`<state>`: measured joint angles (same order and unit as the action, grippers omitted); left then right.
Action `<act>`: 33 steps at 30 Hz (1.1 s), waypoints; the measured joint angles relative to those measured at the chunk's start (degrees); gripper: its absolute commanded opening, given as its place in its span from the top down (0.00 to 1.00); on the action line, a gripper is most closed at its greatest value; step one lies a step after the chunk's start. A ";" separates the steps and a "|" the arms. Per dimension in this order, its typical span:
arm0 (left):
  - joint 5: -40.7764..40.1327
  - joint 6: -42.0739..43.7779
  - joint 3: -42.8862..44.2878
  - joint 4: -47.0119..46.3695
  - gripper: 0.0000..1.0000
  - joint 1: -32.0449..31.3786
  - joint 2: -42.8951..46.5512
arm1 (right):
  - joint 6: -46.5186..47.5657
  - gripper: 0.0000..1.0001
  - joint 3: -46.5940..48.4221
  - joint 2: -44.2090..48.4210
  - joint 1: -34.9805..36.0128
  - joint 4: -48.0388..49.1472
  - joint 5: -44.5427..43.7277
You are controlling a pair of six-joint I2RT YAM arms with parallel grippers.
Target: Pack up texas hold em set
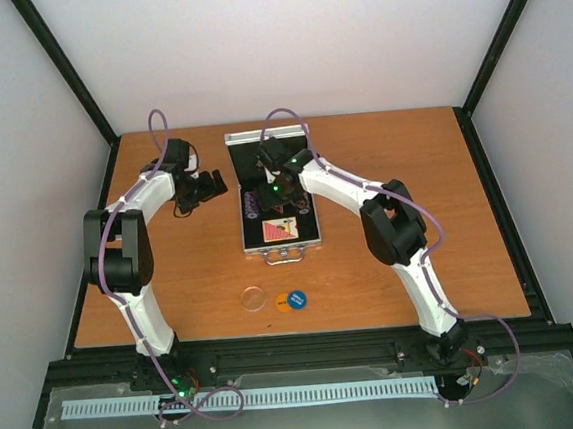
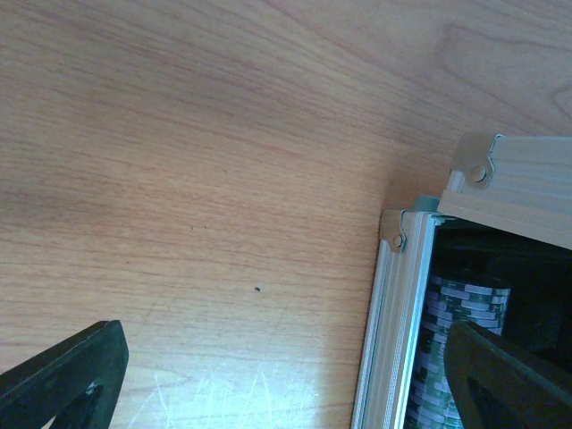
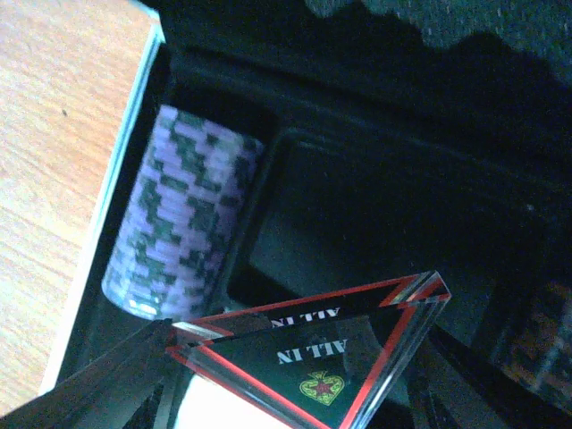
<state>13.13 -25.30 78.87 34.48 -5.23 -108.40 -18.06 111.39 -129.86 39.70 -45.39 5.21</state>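
The silver case (image 1: 241,241) lies open at the table's middle, its silver handle (image 1: 282,256) towards me. A red card deck (image 1: 280,230) and chip stacks (image 1: 250,203) sit in its black lining. My right gripper (image 1: 276,190) hangs over the case, shut on the black triangle (image 3: 313,357), which reads "ALL IN" and has red edges, beside a purple chip stack (image 3: 179,223). My left gripper (image 1: 207,186) is open and empty at the case's left wall (image 2: 393,331), with chips (image 2: 465,313) just inside. The clear disc (image 1: 254,299), orange disc (image 1: 282,300) and blue disc (image 1: 296,299) lie on the table in front of the case.
The case lid (image 1: 260,137) stands up at the far side. The wooden table (image 1: 420,253) is framed by black rails, and white walls close it in on three sides.
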 measured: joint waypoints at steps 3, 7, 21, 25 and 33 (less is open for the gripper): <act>0.09 0.00 0.00 -0.02 0.00 0.00 0.00 | -0.81 0.56 0.00 -0.70 0.00 3.15 -0.02; 0.31 -0.02 0.00 -0.09 0.00 0.00 0.00 | -1.79 0.56 1.03 -2.19 0.02 6.56 -0.11; 0.48 0.00 -0.61 -0.17 0.00 0.00 -0.07 | -4.68 0.26 1.60 -5.46 0.07 12.09 -0.96; 0.50 0.00 -0.61 -0.17 0.00 0.00 -0.22 | -5.09 0.04 1.25 -5.46 0.09 12.48 -2.03; 0.50 0.00 -0.61 -0.17 0.00 0.00 -0.28 | -5.51 0.00 -2.64 -3.32 0.09 14.29 -4.79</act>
<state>13.63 -25.30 78.26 34.30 -5.23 -108.68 -23.57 108.75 -133.19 39.79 -31.09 0.43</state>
